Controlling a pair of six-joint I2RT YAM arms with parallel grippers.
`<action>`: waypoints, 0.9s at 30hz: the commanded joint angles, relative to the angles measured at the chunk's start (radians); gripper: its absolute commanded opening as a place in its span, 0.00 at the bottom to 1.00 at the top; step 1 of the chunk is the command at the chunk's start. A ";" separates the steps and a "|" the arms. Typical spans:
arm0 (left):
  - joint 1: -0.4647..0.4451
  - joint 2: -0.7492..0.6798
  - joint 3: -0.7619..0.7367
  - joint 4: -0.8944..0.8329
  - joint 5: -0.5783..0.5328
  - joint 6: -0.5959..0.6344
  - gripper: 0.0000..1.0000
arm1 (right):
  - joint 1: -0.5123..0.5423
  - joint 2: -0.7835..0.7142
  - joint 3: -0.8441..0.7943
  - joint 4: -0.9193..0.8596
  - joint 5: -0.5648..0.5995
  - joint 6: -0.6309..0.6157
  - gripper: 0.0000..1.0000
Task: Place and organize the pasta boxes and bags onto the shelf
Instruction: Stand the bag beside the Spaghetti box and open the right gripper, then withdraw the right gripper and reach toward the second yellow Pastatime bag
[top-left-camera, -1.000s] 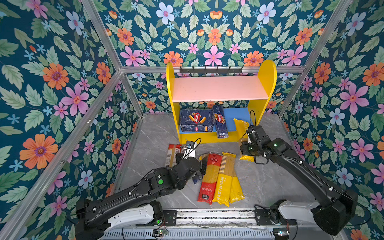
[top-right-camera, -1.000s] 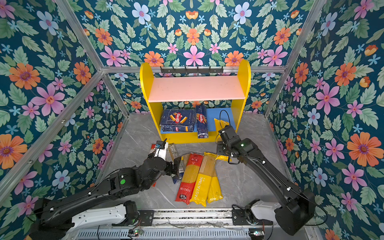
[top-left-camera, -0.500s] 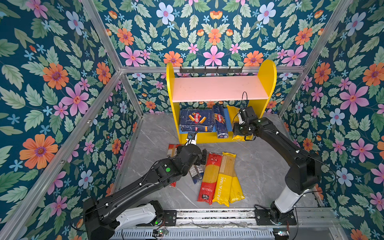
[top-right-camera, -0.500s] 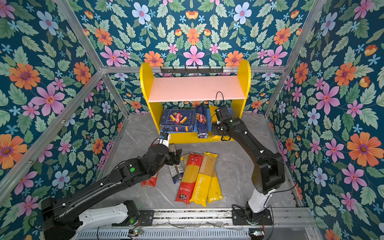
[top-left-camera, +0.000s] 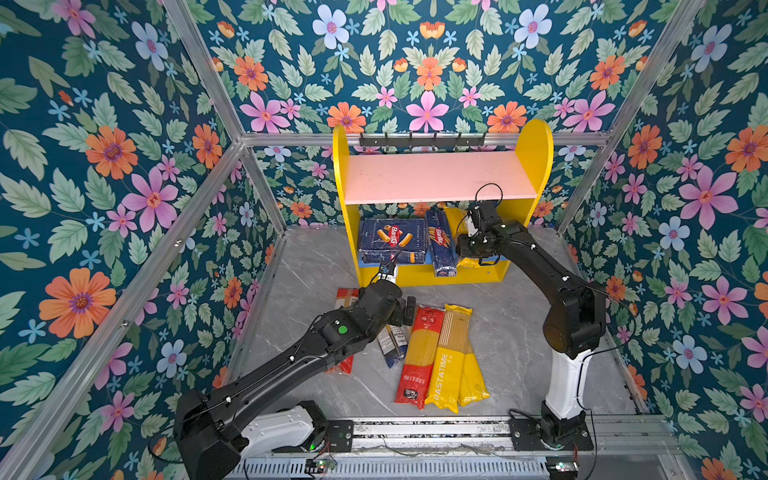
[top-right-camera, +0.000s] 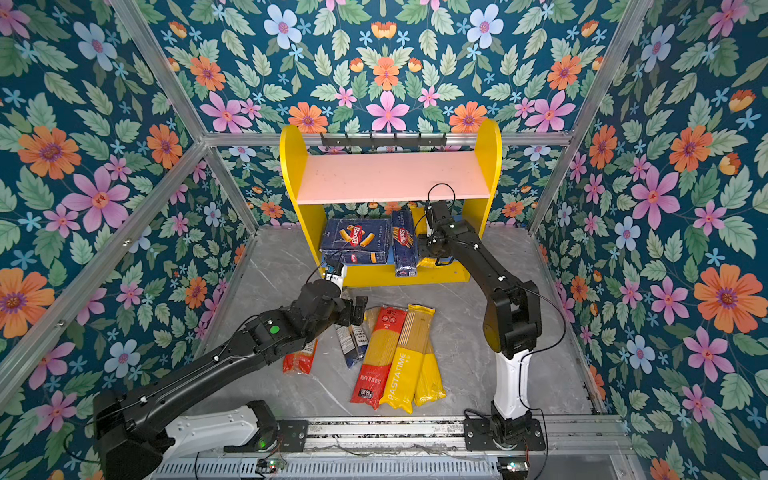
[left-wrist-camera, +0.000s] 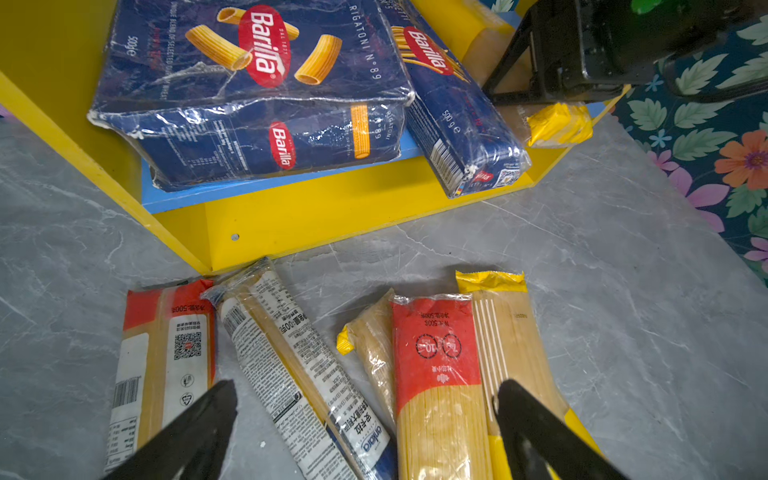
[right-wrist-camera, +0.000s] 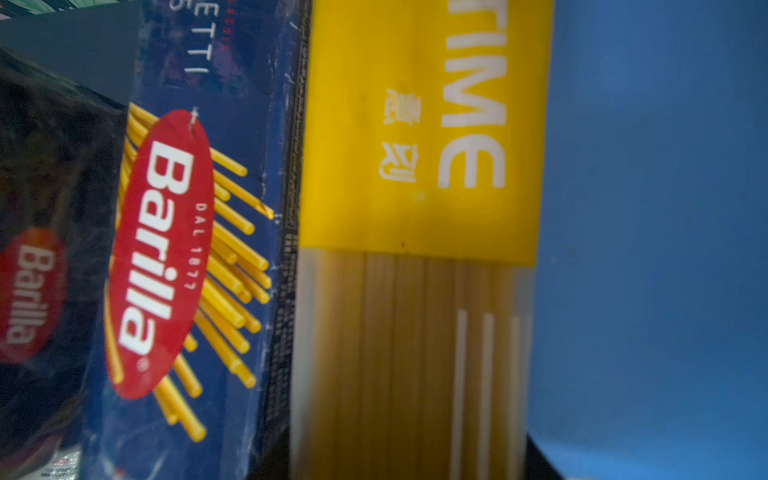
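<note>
Nearest me on the grey bench (top-left-camera: 519, 332), three long bags lie side by side, running near to far. There is a red-ended bag (top-left-camera: 419, 353), a yellow PASTATIME bag (top-left-camera: 448, 365) touching its right edge, and a second yellow bag (top-left-camera: 473, 378) partly tucked under that one. A yellow-tipped bag (left-wrist-camera: 370, 345) peeks out from under the red one's left edge. Just left again, a clear bag with a dark blue end (top-left-camera: 392, 347) lies at a slant. Further left, another red-ended bag (top-left-camera: 345, 297) is mostly hidden beneath the left arm. The left fingers (left-wrist-camera: 199, 428) hang spread wide above the far half of these bags and grip nothing. In the left wrist view they straddle the clear bag and the red-ended one beside it.

Beyond them stands the shelf (top-left-camera: 536, 153), against the far wall. On its blue lower board (left-wrist-camera: 249, 189) the wide Barilla rigatoni box (top-left-camera: 392, 243) lies flat at the left. The narrow Barilla spaghetti box (top-left-camera: 440, 247) rests against its right side, with its near end poking past the front edge. Right of that, a third PASTATIME bag (right-wrist-camera: 415, 166) lies along the board, close against the narrow box. The right fingers (top-left-camera: 465, 251) are down over this bag's middle, one on each side, and I cannot tell whether they are pinching it or standing clear of it
</note>
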 joint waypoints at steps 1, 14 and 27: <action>0.007 0.007 0.006 0.015 0.016 0.013 1.00 | 0.002 -0.027 -0.015 0.039 0.007 -0.019 0.74; 0.007 -0.083 -0.020 -0.037 0.031 -0.065 1.00 | 0.004 -0.284 -0.272 0.020 0.047 0.049 0.84; 0.004 -0.280 -0.184 -0.068 0.043 -0.160 1.00 | 0.375 -0.760 -0.698 -0.094 0.275 0.349 0.97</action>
